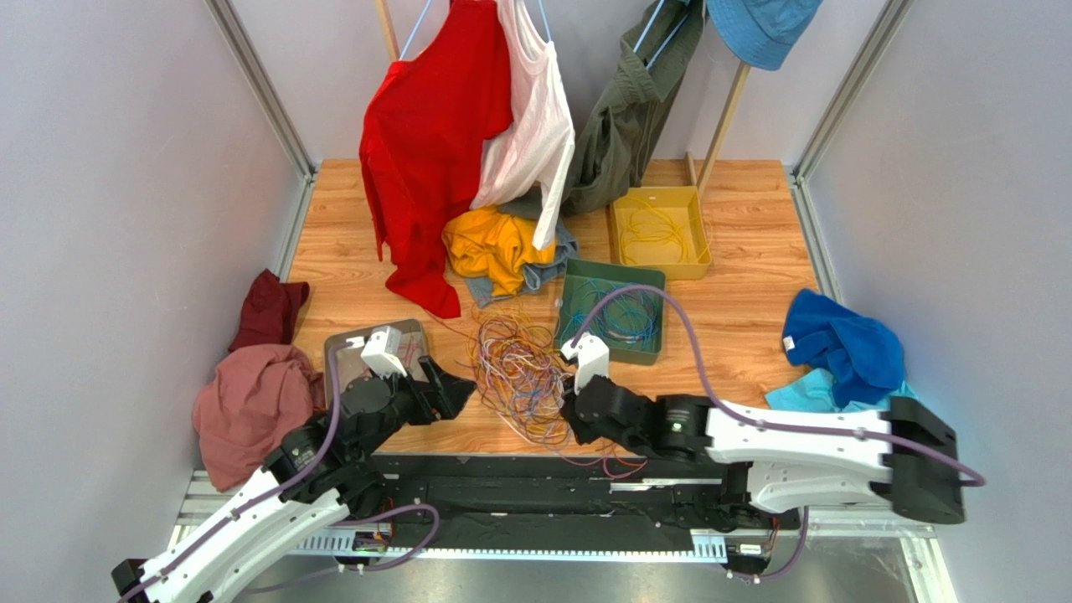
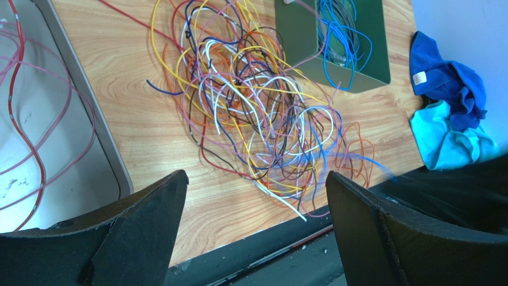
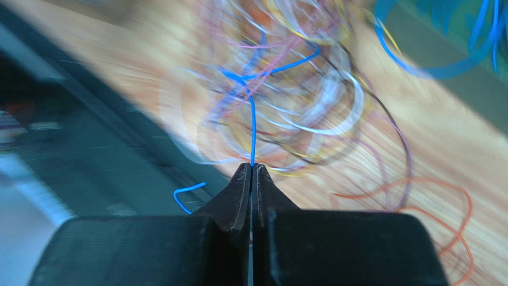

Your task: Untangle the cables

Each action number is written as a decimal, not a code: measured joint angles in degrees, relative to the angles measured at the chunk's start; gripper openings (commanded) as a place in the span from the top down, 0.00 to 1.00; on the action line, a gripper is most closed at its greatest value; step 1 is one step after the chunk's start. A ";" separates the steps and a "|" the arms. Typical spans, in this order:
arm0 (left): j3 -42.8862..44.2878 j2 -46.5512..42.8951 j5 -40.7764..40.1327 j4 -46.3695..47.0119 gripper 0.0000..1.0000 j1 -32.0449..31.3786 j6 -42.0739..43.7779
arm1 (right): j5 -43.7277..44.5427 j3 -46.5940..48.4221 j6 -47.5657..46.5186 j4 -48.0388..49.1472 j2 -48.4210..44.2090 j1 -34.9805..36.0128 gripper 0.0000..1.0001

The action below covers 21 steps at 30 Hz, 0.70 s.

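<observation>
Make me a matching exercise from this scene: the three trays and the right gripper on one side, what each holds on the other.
Column one:
1. green tray
2. yellow tray
3. grey tray
4. right gripper

Column two:
A. red wires
B. single blue wire, pinched
C. yellow wires
D. blue wires

Pairs: 1-D, 2-C, 3-A, 4-B

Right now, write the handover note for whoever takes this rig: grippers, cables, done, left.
Right gripper: shut on one thin blue wire running up into the pile. Left gripper: open, empty, at the pile's left side.
Tangled mass of thin multicoloured wires: on the wooden table between the arms.
Done: blue wires lie in the green tray, yellow in the yellow tray, red in the grey tray.
Left: most of the tangle.
</observation>
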 measured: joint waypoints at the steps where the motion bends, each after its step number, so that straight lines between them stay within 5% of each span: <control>1: 0.00 -0.15 0.00 0.17 0.04 0.00 0.22 | 1.14 2.14 -0.83 -1.25 -3.06 2.51 1.00; 10: -2.05 -5.20 0.94 14.23 0.01 0.00 7.10 | 6.34 29.53 -9.42 -8.17 -14.93 10.25 1.00; 21: -8.90 -3.21 11.56 42.23 0.01 0.00 14.47 | 3.74 47.58 -15.13 -18.53 -9.99 10.34 1.00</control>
